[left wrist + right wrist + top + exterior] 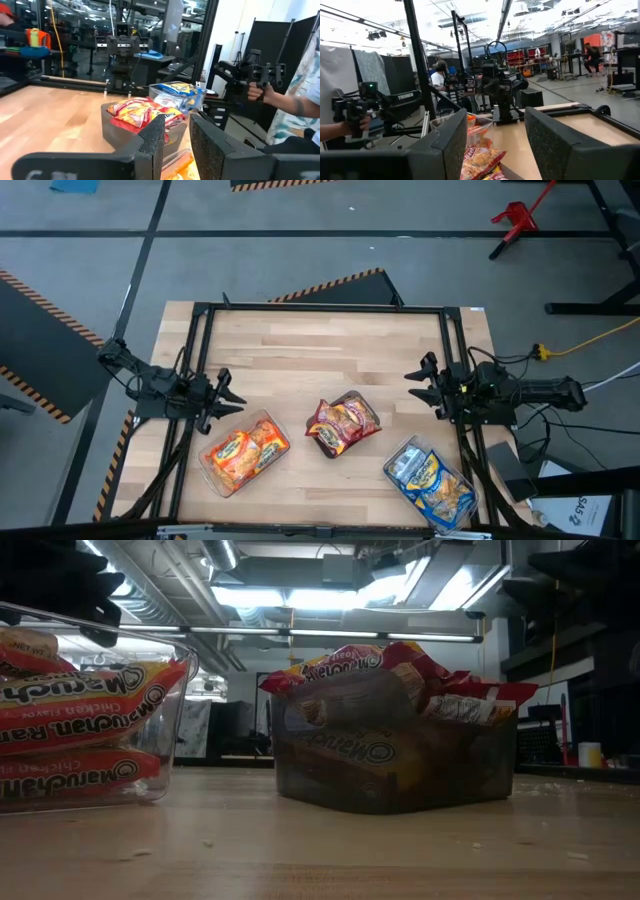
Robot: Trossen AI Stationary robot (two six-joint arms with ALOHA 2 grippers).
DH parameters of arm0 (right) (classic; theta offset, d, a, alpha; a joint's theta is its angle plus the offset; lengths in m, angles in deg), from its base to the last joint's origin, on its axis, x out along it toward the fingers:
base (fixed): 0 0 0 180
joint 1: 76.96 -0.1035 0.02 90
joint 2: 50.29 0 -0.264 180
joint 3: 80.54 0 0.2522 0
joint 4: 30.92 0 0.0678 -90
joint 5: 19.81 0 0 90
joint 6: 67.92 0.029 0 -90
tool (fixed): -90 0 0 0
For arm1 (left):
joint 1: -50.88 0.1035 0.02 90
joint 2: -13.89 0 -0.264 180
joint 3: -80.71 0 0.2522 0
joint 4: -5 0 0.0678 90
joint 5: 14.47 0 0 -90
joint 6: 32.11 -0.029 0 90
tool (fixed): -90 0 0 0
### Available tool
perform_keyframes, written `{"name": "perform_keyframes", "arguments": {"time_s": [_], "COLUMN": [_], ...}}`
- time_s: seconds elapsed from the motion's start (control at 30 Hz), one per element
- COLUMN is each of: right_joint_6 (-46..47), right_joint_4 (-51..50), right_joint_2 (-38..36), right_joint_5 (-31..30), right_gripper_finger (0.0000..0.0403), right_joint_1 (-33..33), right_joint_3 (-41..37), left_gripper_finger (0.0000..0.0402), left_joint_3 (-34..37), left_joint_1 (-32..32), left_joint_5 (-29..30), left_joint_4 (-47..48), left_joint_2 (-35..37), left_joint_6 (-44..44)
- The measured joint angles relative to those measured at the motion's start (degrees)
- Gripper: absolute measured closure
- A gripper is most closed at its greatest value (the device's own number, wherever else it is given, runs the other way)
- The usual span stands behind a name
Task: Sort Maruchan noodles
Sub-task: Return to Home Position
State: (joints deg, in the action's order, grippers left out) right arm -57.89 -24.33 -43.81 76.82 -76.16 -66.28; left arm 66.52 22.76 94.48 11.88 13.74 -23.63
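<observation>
Front edge of table (320,350), right corner: blue-and-white packets (430,478) heaped in the right clear bin (398,452). The bin sits close to the front edge and just beside the side rail of the black frame (320,308). Little room on that side.

Front left: orange packets (243,452) stacked in the left clear bin (207,467), set at an angle, near the left rail.

Between them, a bit farther back: dark red packets (345,420) piled above the rim of the black bin (322,442). Top ones look loose and might slide if bumped.

No loose packet shows on the wood in any view. Judgement: sorting looks finished, three colours in three bins; only parking the arms is left.

Behind the bins: left hand (230,395) raised at the left rail, just behind the left clear bin, fingers spread, nothing in them. Right hand (422,385) at the right rail, behind the right clear bin, fingers wide apart, empty.

Far half of the table is bare wood, open room for both arms to pull back; the frame rails bound it on all sides.
</observation>
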Motion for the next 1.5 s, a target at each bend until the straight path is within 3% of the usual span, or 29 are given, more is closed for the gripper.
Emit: {"name": "perform_keyframes", "arguments": {"time_s": [1.07,1.5], "right_joint_6": [0.1,0.1], "right_joint_4": [-13.9,-15.0], "right_joint_2": [0.0,0.0], "right_joint_5": [-0.6,-0.6], "right_gripper_finger": [0.0217,0.0217], "right_joint_1": [0.0,0.0], "right_joint_3": [0.0,0.0], "left_gripper_finger": [0.0317,0.0317], "left_joint_3": [0.0,0.0], "left_joint_1": [0.0,0.0], "left_joint_5": [0.0,0.0], "left_joint_4": [0.0,0.0], "left_joint_2": [0.0,0.0], "left_joint_6": [0.3,0.3]}}
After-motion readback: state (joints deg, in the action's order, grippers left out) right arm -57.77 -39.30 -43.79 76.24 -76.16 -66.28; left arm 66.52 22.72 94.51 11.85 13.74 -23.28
